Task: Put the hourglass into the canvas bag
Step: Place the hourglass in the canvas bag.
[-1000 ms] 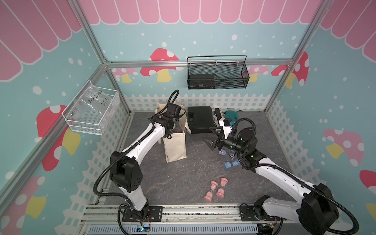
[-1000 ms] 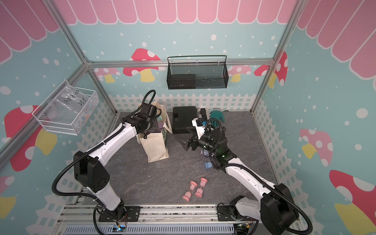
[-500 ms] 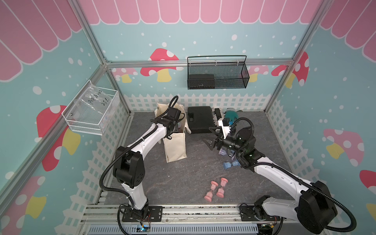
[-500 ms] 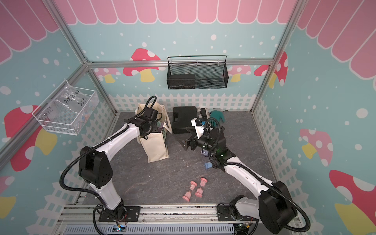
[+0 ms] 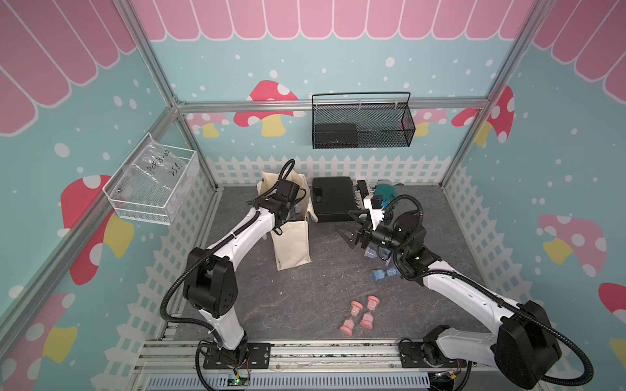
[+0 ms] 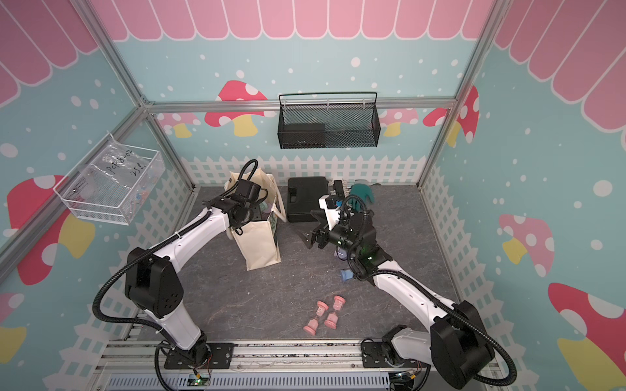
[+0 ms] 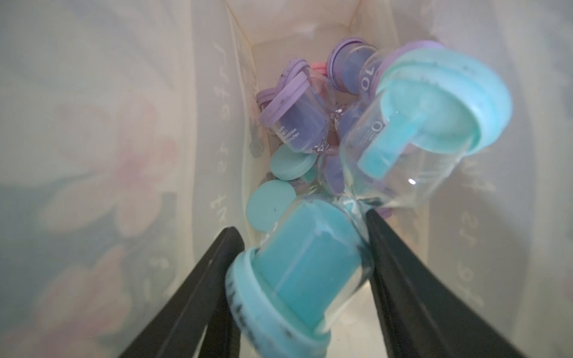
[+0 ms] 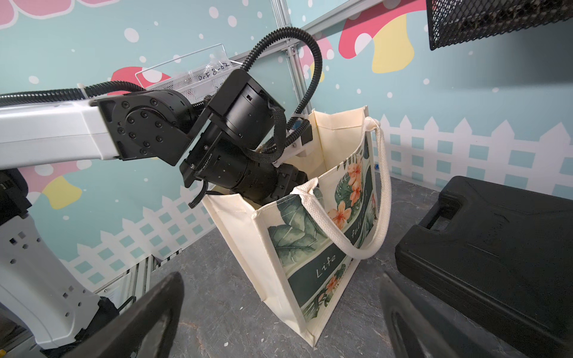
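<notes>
One hourglass [image 7: 304,263] between half-spread left fingers [image 7: 198,294], grip unclear; right fingers [image 8: 155,310] wide, empty; canvas bag [image 8: 242,248]: "Life".

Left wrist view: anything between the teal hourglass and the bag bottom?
Yes, other hourglasses. The teal hourglass is already inside the canvas bag, between the jaws of the left tool; purple hourglasses lie on the bottom below.

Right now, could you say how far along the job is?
Done: purple hourglasses lie in the bag. In hand: a teal one between the left gripper's jaws, grip unclear. Left: at least two pink ones and a blue one on the table; right gripper open.
</notes>
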Controlling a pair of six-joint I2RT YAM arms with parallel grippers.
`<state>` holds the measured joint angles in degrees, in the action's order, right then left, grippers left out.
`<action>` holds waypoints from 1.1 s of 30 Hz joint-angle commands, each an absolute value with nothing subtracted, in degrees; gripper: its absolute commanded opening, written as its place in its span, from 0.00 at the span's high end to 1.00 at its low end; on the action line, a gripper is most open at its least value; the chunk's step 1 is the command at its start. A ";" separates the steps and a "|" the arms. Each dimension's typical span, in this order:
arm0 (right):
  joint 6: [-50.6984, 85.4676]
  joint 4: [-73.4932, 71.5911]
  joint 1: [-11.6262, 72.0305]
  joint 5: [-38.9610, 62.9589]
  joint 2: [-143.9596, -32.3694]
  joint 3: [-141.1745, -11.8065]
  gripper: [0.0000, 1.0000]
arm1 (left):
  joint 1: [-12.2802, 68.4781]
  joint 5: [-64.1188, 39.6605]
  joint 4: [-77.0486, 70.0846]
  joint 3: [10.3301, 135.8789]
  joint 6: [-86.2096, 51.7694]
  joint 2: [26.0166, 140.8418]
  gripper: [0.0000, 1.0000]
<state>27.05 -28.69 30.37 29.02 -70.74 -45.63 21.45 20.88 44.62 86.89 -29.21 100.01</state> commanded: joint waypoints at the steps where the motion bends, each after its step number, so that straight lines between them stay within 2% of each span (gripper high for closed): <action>1: 27.07 -29.27 30.49 28.70 -69.06 -46.50 0.00 | 21.32 20.87 44.04 86.34 -29.97 96.95 0.37; 13: 26.98 -26.57 30.34 25.55 -66.01 -45.33 0.01 | 21.28 19.00 44.07 86.66 -29.84 93.38 0.33; 25: 26.19 -14.12 30.06 18.24 -62.49 -46.85 0.00 | 23.20 13.55 37.92 84.62 -27.20 81.89 0.31; 33: 26.19 -0.58 29.52 10.74 -59.14 -49.02 0.00 | 31.18 10.34 31.20 80.94 -24.04 74.55 0.31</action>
<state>26.59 -7.25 29.91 14.74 -61.04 -46.83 29.15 12.29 35.05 82.11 -26.70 76.27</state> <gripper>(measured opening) 0.996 0.694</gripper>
